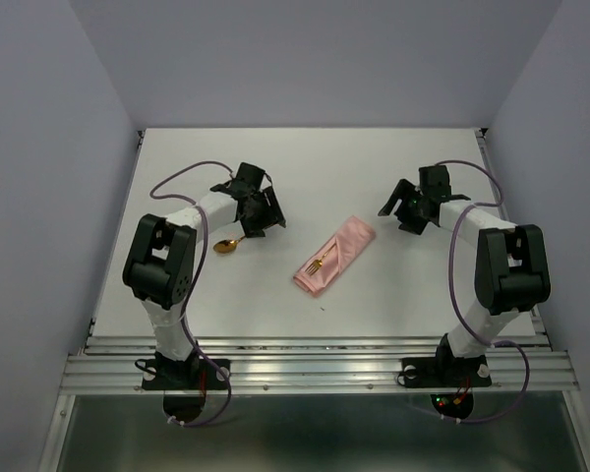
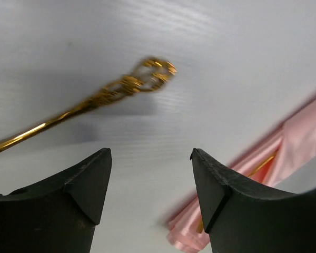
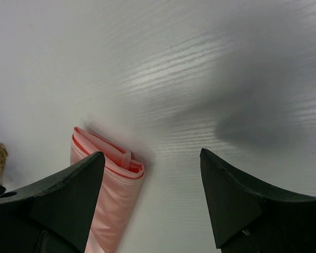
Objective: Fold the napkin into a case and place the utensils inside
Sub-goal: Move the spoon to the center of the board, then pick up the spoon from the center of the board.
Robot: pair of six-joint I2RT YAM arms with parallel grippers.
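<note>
Main risk sits at the left gripper: the slender shiny gold metal spoon with an openwork handle end lies flat on the white table, so fingers closing from above could skate off the thin handle or flick it sideways; slick metal may also twist in the pads once lifted; second risk, judged: pushing the spoon into the narrow folded salmon-pink cloth case could drag the soft layers open or shove the whole case along, since nothing pins it

Left gripper jaws stand apart, nothing between them, touching nothing; it hovers over bare table with the spoon handle just ahead of the fingertips and the case off to its right

Spoon bowl lies near the left arm, well apart from the case; the case lies diagonally mid-table between the arms, with a second gold utensil seemingly tucked in, its head showing at the near-left end

Right gripper jaws wide apart, empty, hanging above the table just beside the far end of the case, not touching it
</note>
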